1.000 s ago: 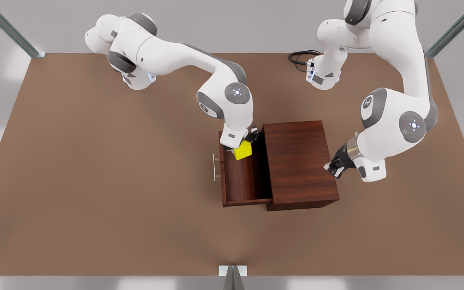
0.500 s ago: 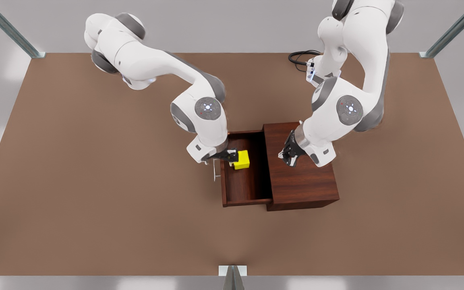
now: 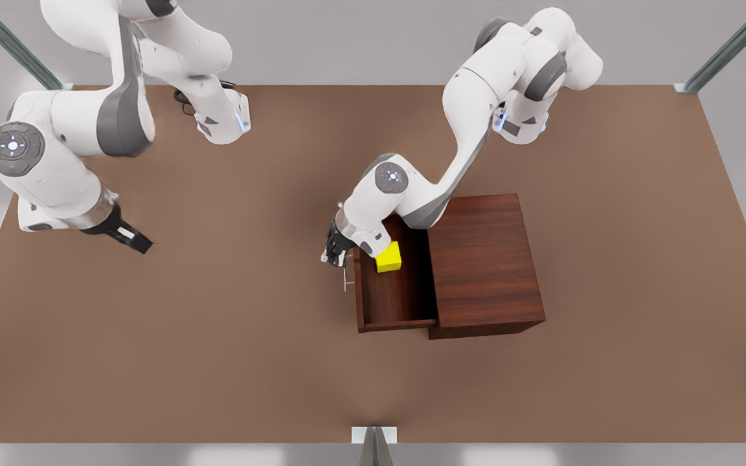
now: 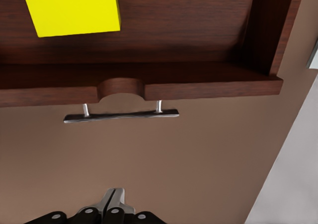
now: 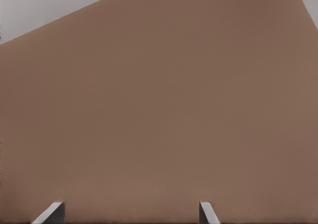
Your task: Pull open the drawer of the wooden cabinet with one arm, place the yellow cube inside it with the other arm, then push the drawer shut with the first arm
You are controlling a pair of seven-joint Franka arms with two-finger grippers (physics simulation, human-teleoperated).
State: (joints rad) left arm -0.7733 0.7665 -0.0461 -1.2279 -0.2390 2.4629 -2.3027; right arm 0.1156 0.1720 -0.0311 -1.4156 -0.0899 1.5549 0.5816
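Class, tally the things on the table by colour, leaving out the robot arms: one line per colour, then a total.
Dark reddish-brown: 2, wooden cabinet and drawer
Yellow: 1, yellow cube
Silver: 1, bar handle
Total: 4

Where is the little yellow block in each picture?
Front view: the yellow cube sits in the open drawer, near its middle, beside the left gripper.
Left wrist view: the cube lies inside the drawer, behind its front wall.
Right wrist view: just bare table under the open right gripper; no cube.
Shared landmark: the silver handle on the drawer's front.
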